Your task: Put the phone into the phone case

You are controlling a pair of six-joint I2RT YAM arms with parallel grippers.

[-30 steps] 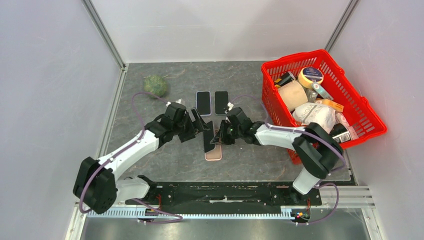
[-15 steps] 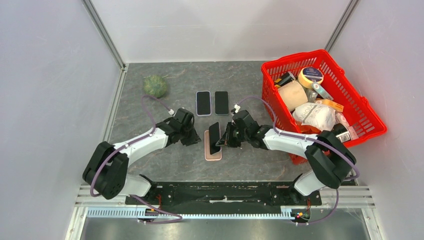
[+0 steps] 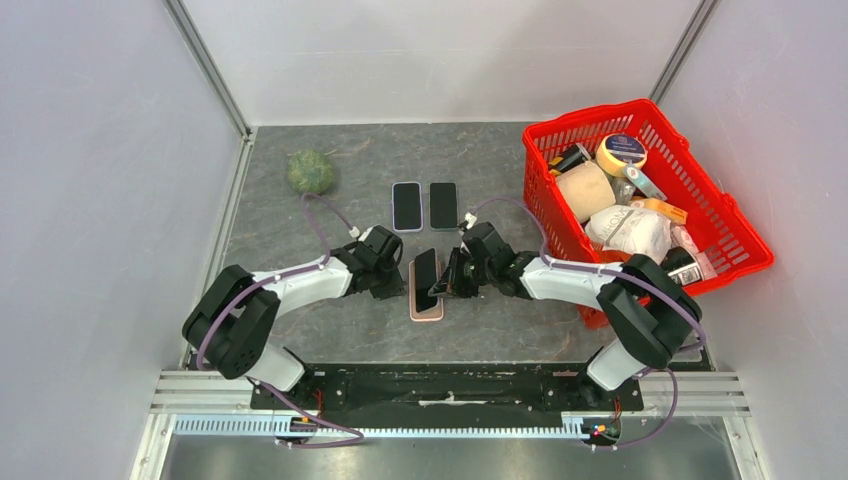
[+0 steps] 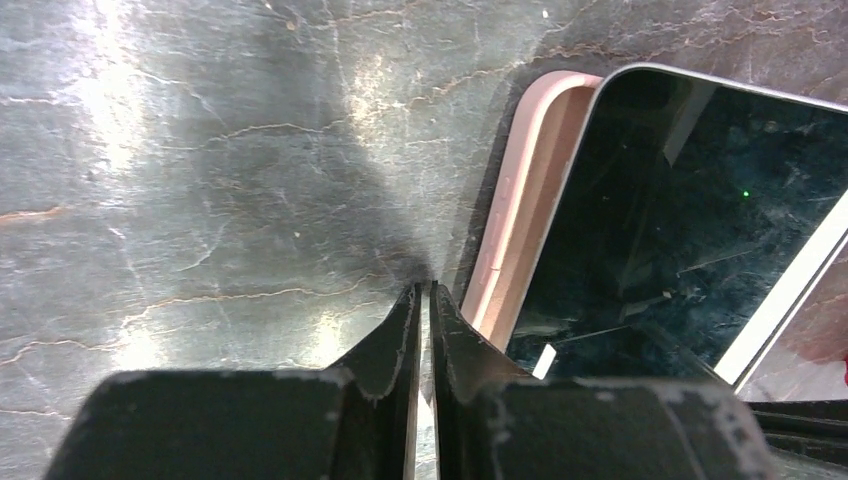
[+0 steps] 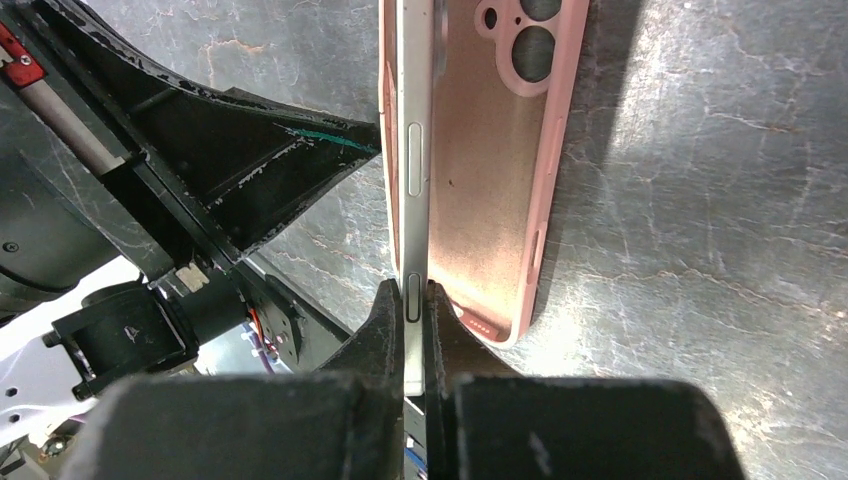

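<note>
A pink phone case (image 3: 428, 309) lies flat on the grey table, back down. A black-screened phone (image 3: 425, 277) with a silver rim leans over it, one long edge down in the case and the other raised. My right gripper (image 3: 447, 283) is shut on the raised side of the phone (image 5: 413, 150), its jaws pinching the silver rim (image 5: 413, 300) above the case (image 5: 500, 170). My left gripper (image 3: 402, 281) is shut with nothing between its jaws. In the left wrist view its tips (image 4: 425, 292) rest on the table right beside the case's left wall (image 4: 527, 210), with the phone's screen (image 4: 680, 210) beyond.
Two more dark phones (image 3: 406, 206) (image 3: 443, 205) lie side by side just behind the work spot. A green ball (image 3: 311, 171) sits at the back left. A red basket (image 3: 742, 235) full of packets and jars stands at the right, close to the right arm.
My left gripper has closed and moved down, against the case's left side. The phone in my right gripper has tipped lower over the case.
</note>
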